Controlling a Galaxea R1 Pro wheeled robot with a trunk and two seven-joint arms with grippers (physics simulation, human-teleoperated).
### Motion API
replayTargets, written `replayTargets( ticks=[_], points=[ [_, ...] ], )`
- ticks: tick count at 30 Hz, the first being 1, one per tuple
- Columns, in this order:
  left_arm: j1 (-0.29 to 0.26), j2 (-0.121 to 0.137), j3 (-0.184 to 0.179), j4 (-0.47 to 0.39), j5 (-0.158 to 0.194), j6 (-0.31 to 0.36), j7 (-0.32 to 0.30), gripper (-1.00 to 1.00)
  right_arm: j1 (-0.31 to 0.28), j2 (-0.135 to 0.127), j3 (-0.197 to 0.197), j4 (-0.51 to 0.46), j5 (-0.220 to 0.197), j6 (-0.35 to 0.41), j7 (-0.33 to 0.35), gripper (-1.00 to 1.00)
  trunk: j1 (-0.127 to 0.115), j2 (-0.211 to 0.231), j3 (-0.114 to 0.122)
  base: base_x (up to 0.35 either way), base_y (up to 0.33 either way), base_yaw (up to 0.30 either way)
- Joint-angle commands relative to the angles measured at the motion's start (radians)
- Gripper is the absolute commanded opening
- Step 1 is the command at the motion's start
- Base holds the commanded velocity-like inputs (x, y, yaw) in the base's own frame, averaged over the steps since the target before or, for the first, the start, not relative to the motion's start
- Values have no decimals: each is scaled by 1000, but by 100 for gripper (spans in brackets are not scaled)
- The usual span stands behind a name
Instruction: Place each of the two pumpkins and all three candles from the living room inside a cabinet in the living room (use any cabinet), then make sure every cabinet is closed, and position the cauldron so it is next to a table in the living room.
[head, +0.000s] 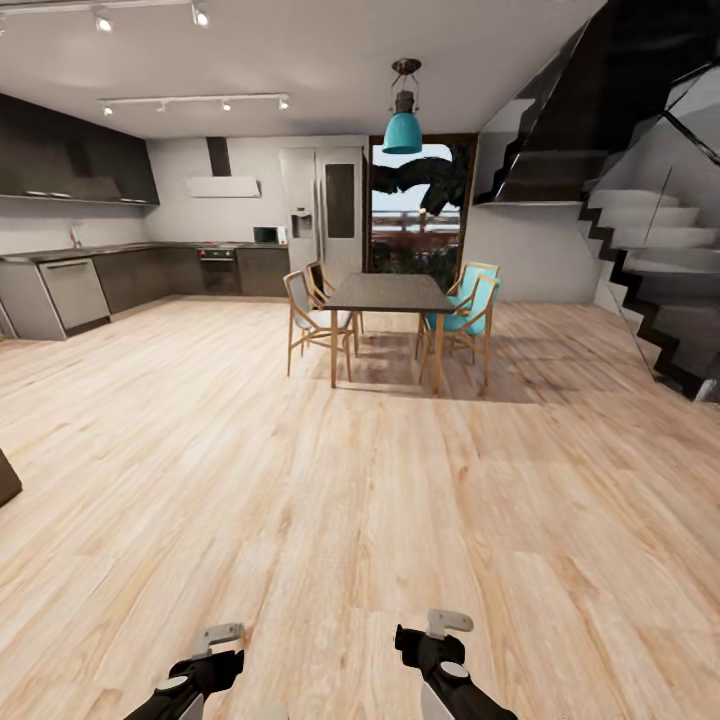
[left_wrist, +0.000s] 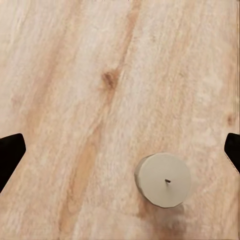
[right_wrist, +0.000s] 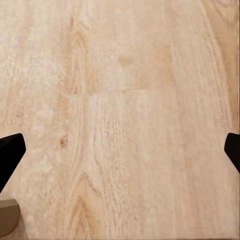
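A short, round beige candle (left_wrist: 163, 180) with a dark wick stands upright on the wooden floor, seen from above in the left wrist view. My left gripper (left_wrist: 120, 155) hangs open above the floor, the candle lying off-centre between its fingers, nearer one fingertip. My right gripper (right_wrist: 120, 155) is open too, over bare floorboards, with a beige rounded edge (right_wrist: 7, 217) like a candle's at the frame's corner. In the head view both grippers, left (head: 215, 650) and right (head: 435, 640), point down at the bottom edge. The pumpkins, cauldron and cabinet are out of view.
Ahead stands a dark-topped dining table (head: 388, 293) with several wooden chairs. Grey kitchen units (head: 75, 290) line the left and back walls, and a staircase (head: 650, 250) rises at the right. A dark brown furniture corner (head: 5, 478) shows at the left edge.
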Motion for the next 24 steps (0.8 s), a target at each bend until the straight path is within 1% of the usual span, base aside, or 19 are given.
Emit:
replayTargets(
  ticks=[1,15,18,24],
  points=[
    [0,1,-7,0,9,-3,4,100,-1,0,8,1,-11,-5,-5,100,0,0,-1,0,0,-243],
    [0,1,-7,0,9,-3,4,100,-1,0,8,5,-11,-5,7,100,0,0,-1,0,0,-207],
    [0,1,-7,0,10,-3,4,100,-1,0,8,5,-11,-5,7,100,0,0,-1,59,0,-82],
    [0,2,-7,0,10,-3,4,100,-1,1,8,5,-11,-5,7,100,0,0,-1,195,0,-13]
  ],
)
